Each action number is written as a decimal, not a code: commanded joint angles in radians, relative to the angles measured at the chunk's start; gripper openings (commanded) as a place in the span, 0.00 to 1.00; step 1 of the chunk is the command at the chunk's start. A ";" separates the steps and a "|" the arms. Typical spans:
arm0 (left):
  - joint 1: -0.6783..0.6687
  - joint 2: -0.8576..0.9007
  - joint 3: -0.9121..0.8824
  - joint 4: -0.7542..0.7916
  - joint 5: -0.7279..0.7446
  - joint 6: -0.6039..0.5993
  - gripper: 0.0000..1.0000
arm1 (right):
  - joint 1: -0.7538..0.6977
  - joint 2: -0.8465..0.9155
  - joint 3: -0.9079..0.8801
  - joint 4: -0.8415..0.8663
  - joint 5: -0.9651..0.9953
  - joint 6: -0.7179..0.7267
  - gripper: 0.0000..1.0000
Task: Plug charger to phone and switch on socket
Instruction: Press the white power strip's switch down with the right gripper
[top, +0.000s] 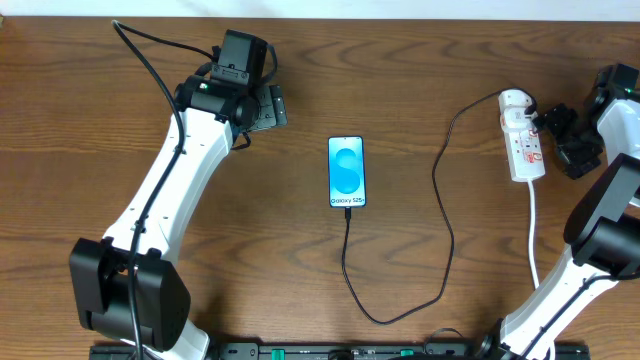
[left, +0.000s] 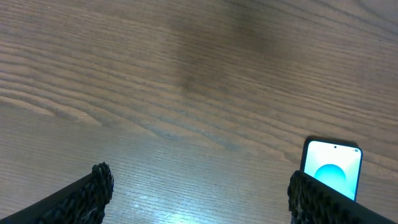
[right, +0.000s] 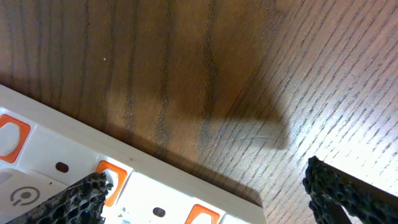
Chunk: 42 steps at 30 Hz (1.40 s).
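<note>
Right gripper (right: 205, 177), white socket (right: 56, 155), charger (top: 345, 245) seemingly in phone (top: 346, 172)

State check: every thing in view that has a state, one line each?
phone: screen lit, lying face up.
charger: tip at phone's bottom edge, looks plugged in.
socket: lying flat; switch position unreadable.
left hand: open, empty.
right hand: open, empty, over socket edge.

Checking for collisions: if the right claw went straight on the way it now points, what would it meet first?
Probably the power strip, near its edge, with bare table just beside it; depth is unclear.
</note>
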 joint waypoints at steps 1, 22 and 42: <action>0.001 0.006 0.001 0.000 -0.025 -0.005 0.92 | 0.003 0.016 0.004 0.002 0.020 0.012 0.99; 0.001 0.006 0.001 0.000 -0.024 -0.005 0.91 | 0.007 0.027 -0.043 0.025 0.011 0.016 0.99; 0.001 0.006 0.001 0.000 -0.025 -0.005 0.92 | 0.009 0.027 -0.044 -0.006 -0.087 0.011 0.99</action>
